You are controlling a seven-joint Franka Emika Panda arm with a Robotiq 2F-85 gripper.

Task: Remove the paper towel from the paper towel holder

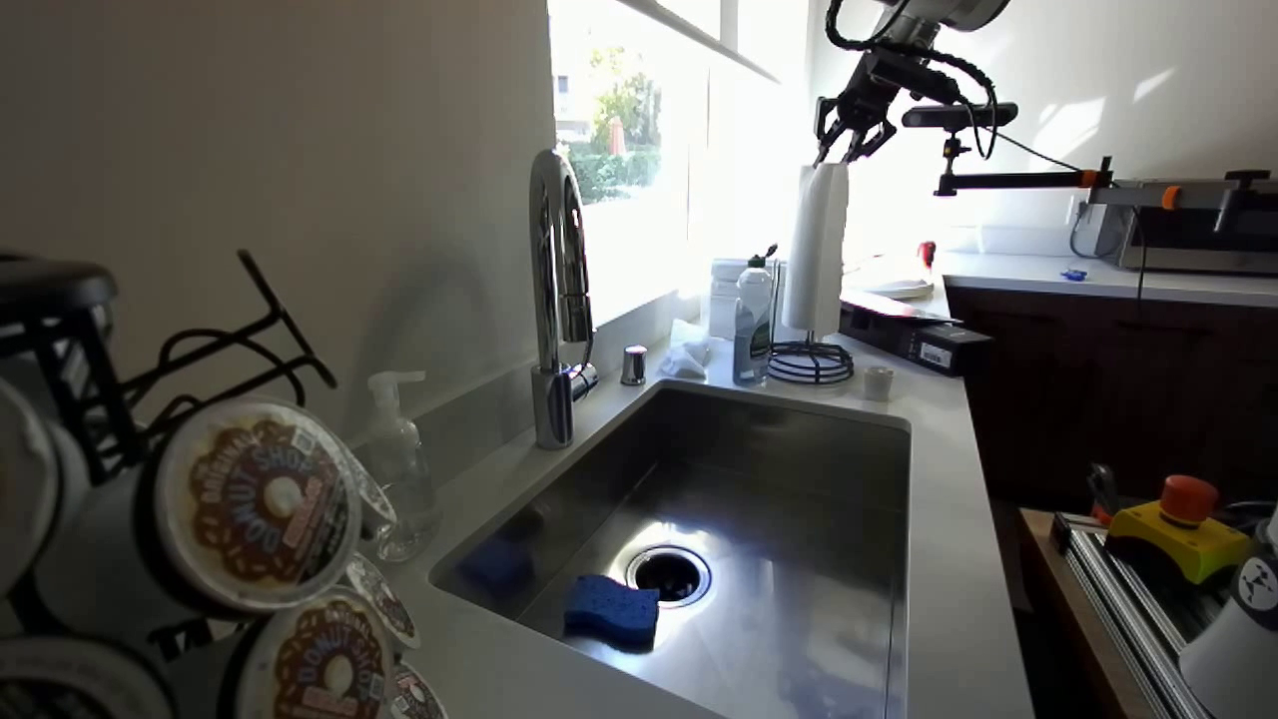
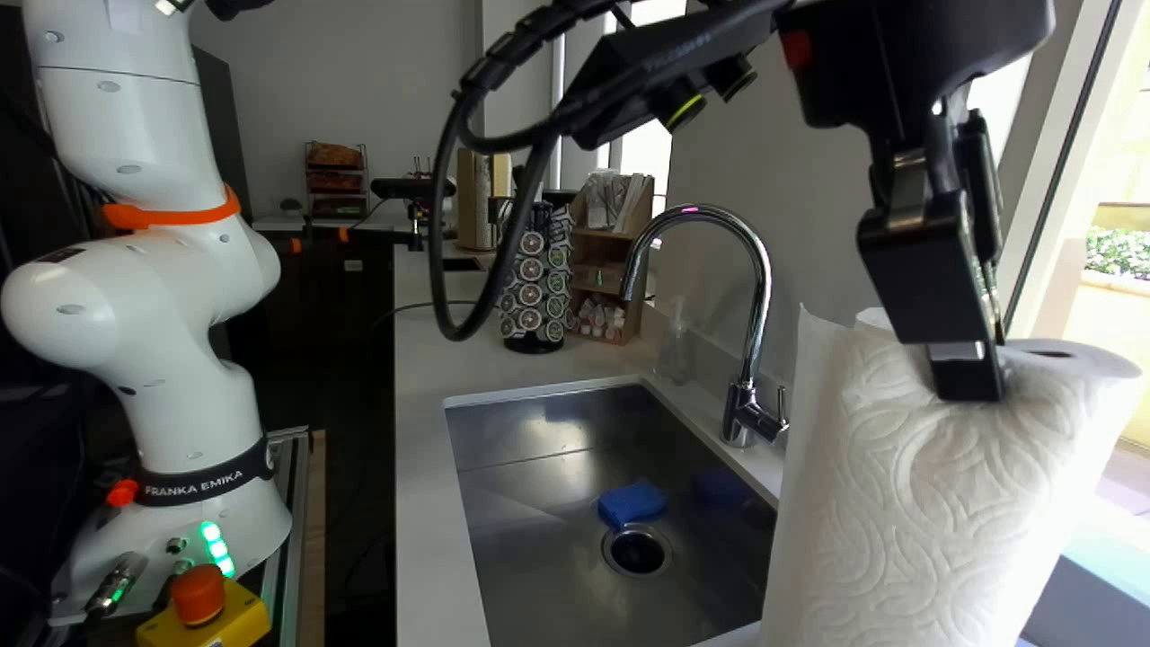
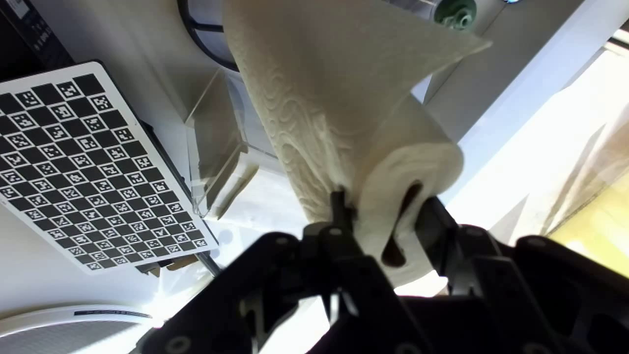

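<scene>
The paper towel (image 1: 821, 250), a tall white roll, is raised above the dark round wire base of the paper towel holder (image 1: 811, 364) in an exterior view. A short length of rod shows between roll and base; the roll leans slightly. My gripper (image 1: 835, 160) is at the top of the roll from above. In an exterior view a finger of the gripper (image 2: 984, 368) dents the paper towel (image 2: 943, 512). In the wrist view the gripper (image 3: 385, 209) pinches the paper towel (image 3: 314, 98) from both sides, its core squashed. Part of the holder's base (image 3: 209, 28) shows there.
A dish soap bottle (image 1: 753, 320) stands close beside the holder. The steel faucet (image 1: 549, 300) and sink (image 1: 799, 429) with a blue sponge (image 1: 611, 607) are nearby. A black box (image 1: 934, 345), a small cup (image 1: 878, 382) and a checkered board (image 3: 88, 172) lie around. The window is close.
</scene>
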